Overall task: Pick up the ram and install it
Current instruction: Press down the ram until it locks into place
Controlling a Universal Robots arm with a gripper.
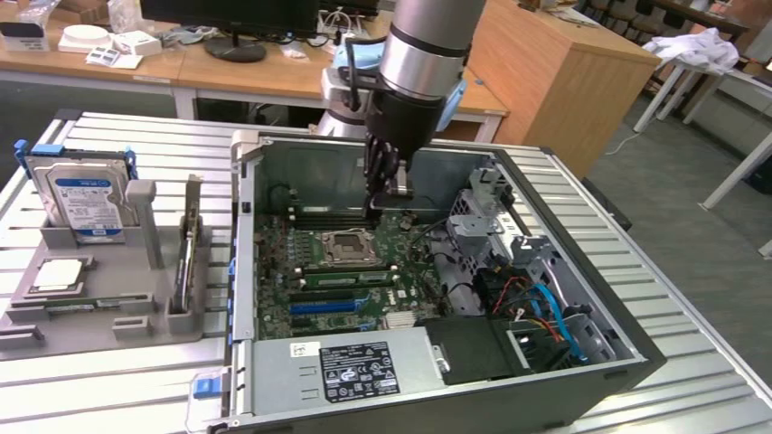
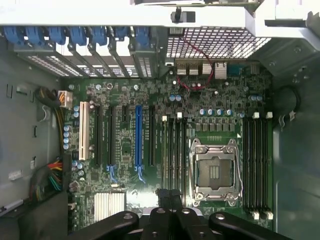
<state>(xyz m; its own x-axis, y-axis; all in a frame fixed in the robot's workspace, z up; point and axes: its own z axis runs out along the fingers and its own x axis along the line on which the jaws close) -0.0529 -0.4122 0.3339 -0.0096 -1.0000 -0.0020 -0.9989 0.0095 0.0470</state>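
- Gripper (image 1: 389, 192): jaws shut, nothing visibly held; tips hover just above the motherboard (image 2: 150, 100), by the memory slots (image 2: 174, 150) beside the processor socket (image 2: 215, 170).
- Ram (image 1: 187, 249), as far as I can tell: on edge in the grey tray (image 1: 103, 330) outside the case (image 1: 248, 271), between 8 and 9 o'clock from the gripper in the exterior view; long axis roughly 3–9.
- Arm: wrist vertical, reaching straight down.

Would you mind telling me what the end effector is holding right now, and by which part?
Nothing: the end effector is shut with nothing between its fingers, above the motherboard inside the case.

Closed gripper (image 2: 169, 197) above motherboard (image 2: 165, 150) beside empty CPU socket (image 2: 215, 170)
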